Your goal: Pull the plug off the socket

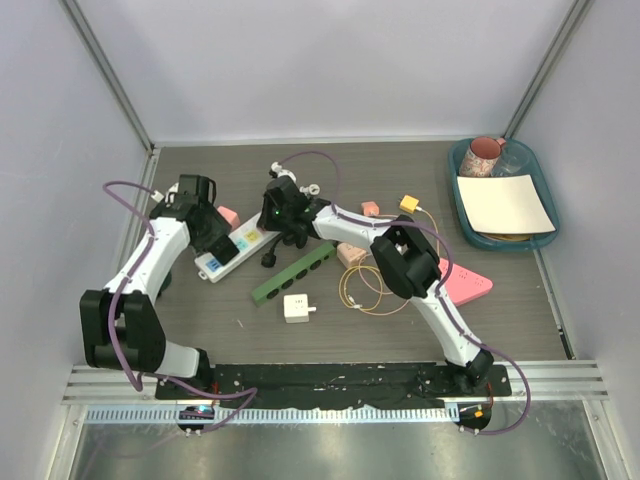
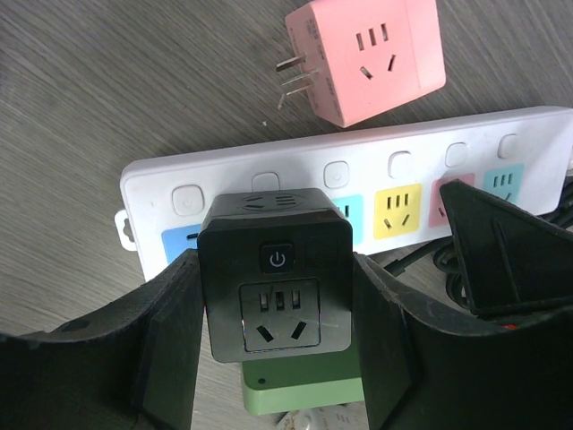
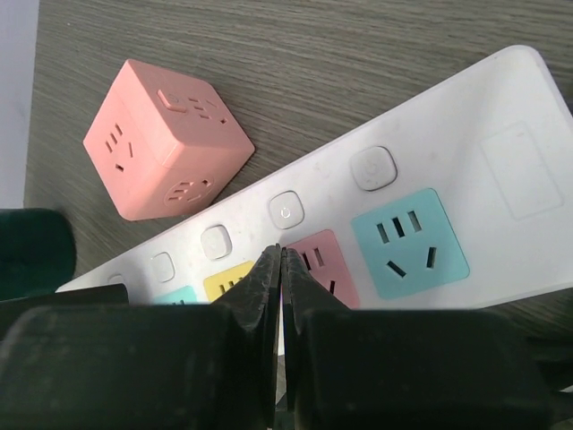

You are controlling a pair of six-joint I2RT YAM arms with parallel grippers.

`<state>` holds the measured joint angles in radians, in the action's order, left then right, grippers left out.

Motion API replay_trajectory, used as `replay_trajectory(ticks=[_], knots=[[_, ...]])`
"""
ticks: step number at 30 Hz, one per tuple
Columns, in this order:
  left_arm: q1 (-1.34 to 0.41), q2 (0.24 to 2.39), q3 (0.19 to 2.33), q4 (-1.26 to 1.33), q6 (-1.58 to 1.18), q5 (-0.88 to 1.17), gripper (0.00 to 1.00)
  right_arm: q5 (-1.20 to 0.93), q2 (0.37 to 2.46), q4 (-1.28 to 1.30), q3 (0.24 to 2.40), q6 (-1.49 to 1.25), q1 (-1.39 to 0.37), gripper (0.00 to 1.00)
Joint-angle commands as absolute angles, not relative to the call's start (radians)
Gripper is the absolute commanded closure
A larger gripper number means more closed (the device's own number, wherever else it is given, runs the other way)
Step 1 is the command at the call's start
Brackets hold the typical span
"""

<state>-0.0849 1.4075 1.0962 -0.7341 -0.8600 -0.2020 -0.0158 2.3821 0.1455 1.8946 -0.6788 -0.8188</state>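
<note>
You'll find the plug (image 2: 276,287) seated on the power strip (image 2: 358,166) near its left end, between the jaws of the left gripper (image 2: 277,349). The cube adapter (image 2: 367,58) lies just behind the strip, apart from it. Your right gripper (image 3: 282,269) is over the strip's middle.

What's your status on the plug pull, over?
Left gripper clamped on black plug, plug seated in white strip. Right gripper shut, tips over strip. Pink cube alongside, not blocking.

Dark wood-grain table (image 1: 330,340) under white power strip (image 1: 243,241), green strip (image 1: 295,272), pink cube (image 1: 228,215), teal tray (image 1: 457,195)
</note>
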Motion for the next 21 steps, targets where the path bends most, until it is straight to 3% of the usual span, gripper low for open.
replay_trajectory(ticks=[1,16,21], knots=[[-0.083,1.391,1.158,-0.715,-0.845,-0.239,1.0,0.143,2.497,0.439,1.839,-0.572,-0.813,0.92],[-0.081,1.42,1.357,-0.773,-0.772,-0.31,1.0,0.147,2.485,0.453,1.841,-0.549,-0.824,0.93],[-0.04,1.488,1.43,-0.788,-0.767,-0.367,1.0,0.081,2.352,0.352,1.836,-0.528,-0.822,0.77]])
